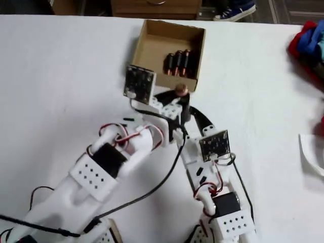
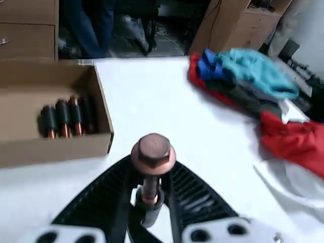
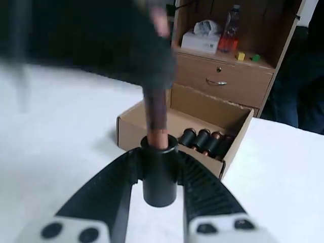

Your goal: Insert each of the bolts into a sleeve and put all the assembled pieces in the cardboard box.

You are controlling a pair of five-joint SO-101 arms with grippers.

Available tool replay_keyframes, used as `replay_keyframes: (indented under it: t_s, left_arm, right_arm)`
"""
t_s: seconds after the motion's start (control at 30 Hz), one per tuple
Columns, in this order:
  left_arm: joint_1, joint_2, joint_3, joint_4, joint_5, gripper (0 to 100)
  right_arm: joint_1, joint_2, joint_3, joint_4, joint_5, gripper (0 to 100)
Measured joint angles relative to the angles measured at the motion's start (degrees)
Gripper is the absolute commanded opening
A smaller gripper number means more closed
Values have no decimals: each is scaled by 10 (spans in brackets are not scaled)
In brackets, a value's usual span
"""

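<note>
1. The cardboard box (image 1: pixel 152 45) sits open on the white worktop (image 1: pixel 61 76), on the far side from my two arms.
2. Inside it, a short row of assembled pieces (image 1: pixel 177 63) lies side by side and touching, towards the wall nearest the arms. They are black sleeves with copper bolt ends showing. I count four. The rest of the box floor is bare cardboard.
3. My left claw (image 2: pixel 152 172) is pinching the bolt (image 2: pixel 153 151) by its shank, just under the copper hex head. The bolt stands upright with its head on top.
4. My right claw (image 3: pixel 159 159) is pinching the black sleeve (image 3: pixel 159 187) around its body. It is also upright, with its mouth facing up.
5. The lower end of the bolt is inside the mouth of the sleeve, and a good length of copper shank shows above the rim.
6. Bolt and sleeve are held above the worktop, outside the box and just beside its near wall. In the high view this is close to the box's right-hand corner.
7. A heap of red, blue and teal cloths (image 1: pixel 309 40) lies at the right edge of the worktop, well apart from the box.
</note>
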Motion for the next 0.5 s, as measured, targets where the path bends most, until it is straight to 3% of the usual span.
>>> replay_keyframes:
  t_s: [0.23,0.4,0.5]
  left_arm:
    - [0,1,4,3,-35,37]
    - [1,1,-4,70,-54,238]
    - [4,1,-33,149,-56,277]
  right_arm:
    - [-3,-1,1,-1,0,24]
    - [-4,-1,1,-1,0,24]
    - [1,0,1,0,-1,24]
